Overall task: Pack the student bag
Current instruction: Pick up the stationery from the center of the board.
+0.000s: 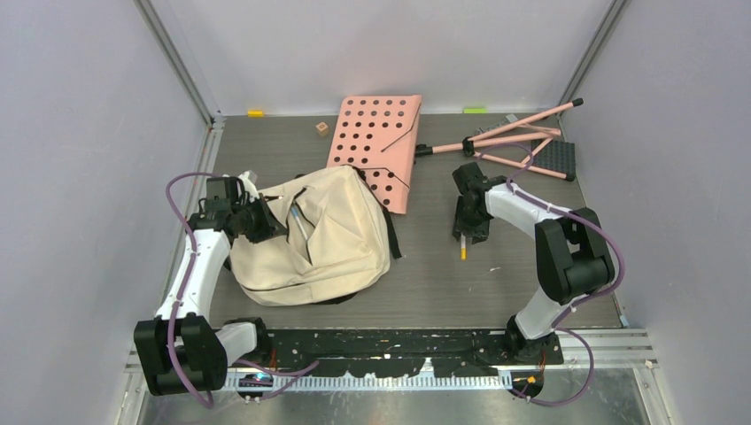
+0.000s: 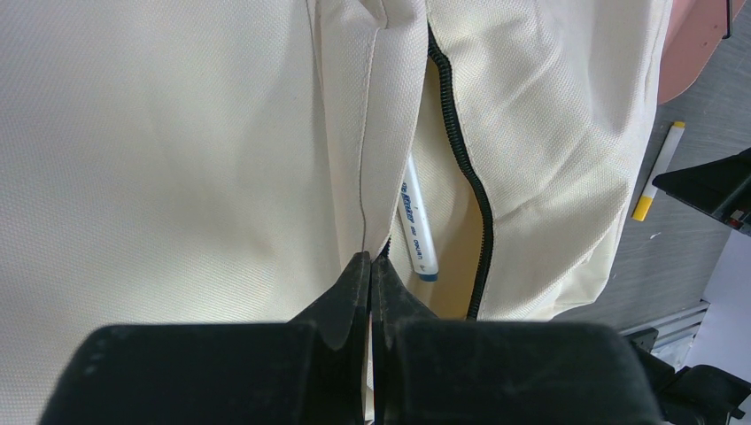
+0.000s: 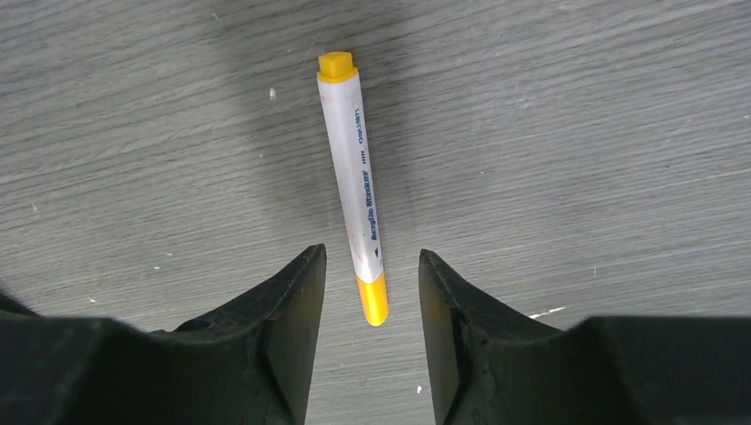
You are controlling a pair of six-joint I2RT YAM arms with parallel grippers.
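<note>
The student bag [image 2: 177, 133] is matt, coarse-woven cream cloth. The yellow-capped marker [image 3: 359, 190] looks like smooth plastic; the surface [image 3: 576, 133] is matt, grey and wood-grained.

The left arm [image 1: 190, 266] and the right arm [image 1: 518, 205] are each built of smooth white tubular shells joined by chunky matte black joint housings. A thin mauve cable [image 1: 169, 191] loops loosely along the outside of each, running from behind the wrist back to the base. The left gripper [image 2: 370, 266] is matte black moulded plastic, a broad blocky body behind two wedge-shaped fingers [image 2: 350, 297] that narrow to thin tips; the right gripper [image 3: 372, 266] is the same black, its fingers [image 3: 297, 301] faintly scuffed, with rounded inner edges.
</note>
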